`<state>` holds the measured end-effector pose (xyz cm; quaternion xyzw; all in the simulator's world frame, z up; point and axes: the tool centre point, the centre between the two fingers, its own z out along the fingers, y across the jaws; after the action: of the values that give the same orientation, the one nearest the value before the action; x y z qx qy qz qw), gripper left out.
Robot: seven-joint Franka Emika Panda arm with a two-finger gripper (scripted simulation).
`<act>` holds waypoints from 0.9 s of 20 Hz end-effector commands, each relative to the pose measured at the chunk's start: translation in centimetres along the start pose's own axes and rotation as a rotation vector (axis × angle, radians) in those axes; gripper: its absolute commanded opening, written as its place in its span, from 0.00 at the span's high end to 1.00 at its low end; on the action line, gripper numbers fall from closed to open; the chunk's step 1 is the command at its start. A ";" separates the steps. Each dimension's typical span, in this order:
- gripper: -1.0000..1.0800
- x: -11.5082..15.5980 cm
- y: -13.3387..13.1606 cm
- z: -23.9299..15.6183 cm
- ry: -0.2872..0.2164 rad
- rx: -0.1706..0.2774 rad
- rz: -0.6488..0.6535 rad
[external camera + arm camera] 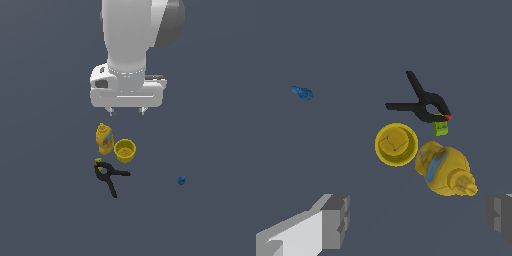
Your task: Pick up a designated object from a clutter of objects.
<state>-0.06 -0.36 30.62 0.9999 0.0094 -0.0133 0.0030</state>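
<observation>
Tool (127, 111) hangs with jaws wide, mid-frame above yellow cup (125, 150), which stands upright beside yellow bottle (104, 138) and black clamp (110, 176).

Cup (125, 150) stands upright on the floor (45, 200), mouth up, just beside the bottle (104, 138), which is on the exterior view's left of it; whether the two touch cannot be told. Clamp (109, 176) lies flat on the floor, nearer the camera than both, its tipped end close to the bottle's base, handles splayed away. Small object (182, 180) lies well apart on the exterior view's right. Gripper (127, 111) hangs above the cluster, clear of everything.
</observation>
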 end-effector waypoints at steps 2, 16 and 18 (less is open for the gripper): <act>0.38 0.0 0.0 0.0 0.000 -0.001 -0.002; 0.38 0.5 -1.1 1.1 -0.025 -0.031 -0.059; 0.38 0.6 -1.3 2.1 -0.042 -0.044 -0.076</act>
<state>0.43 0.81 29.22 0.9985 0.0415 -0.0279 0.0203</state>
